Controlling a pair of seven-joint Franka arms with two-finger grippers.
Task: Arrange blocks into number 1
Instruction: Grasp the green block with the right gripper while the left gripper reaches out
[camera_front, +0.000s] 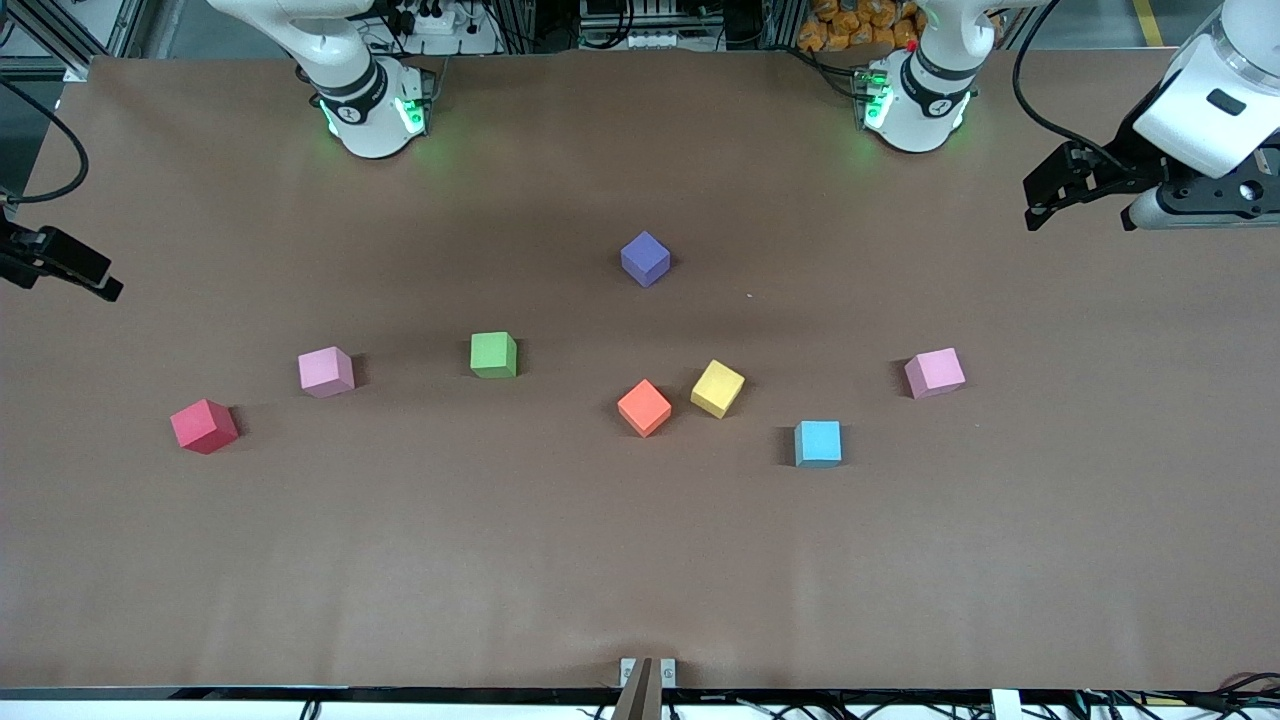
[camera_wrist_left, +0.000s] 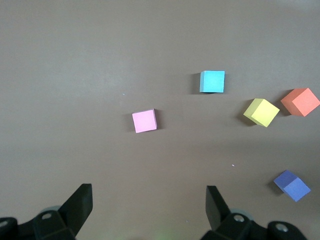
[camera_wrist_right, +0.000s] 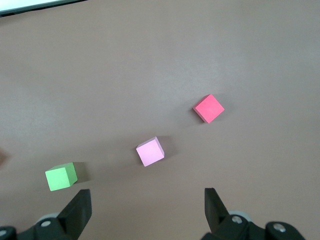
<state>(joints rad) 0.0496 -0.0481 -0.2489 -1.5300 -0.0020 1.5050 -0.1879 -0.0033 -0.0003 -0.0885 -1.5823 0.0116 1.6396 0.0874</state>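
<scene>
Several blocks lie scattered on the brown table. The purple one is farthest from the front camera. Green, pink and red lie toward the right arm's end. Orange and yellow sit close together mid-table, with blue and a second pink toward the left arm's end. My left gripper hangs open and empty over its end of the table. My right gripper is open and empty over the other end.
The brown table cover runs bare from the blocks to the edge nearest the front camera. Both arm bases stand along the edge farthest from that camera. A small bracket sits at the near edge.
</scene>
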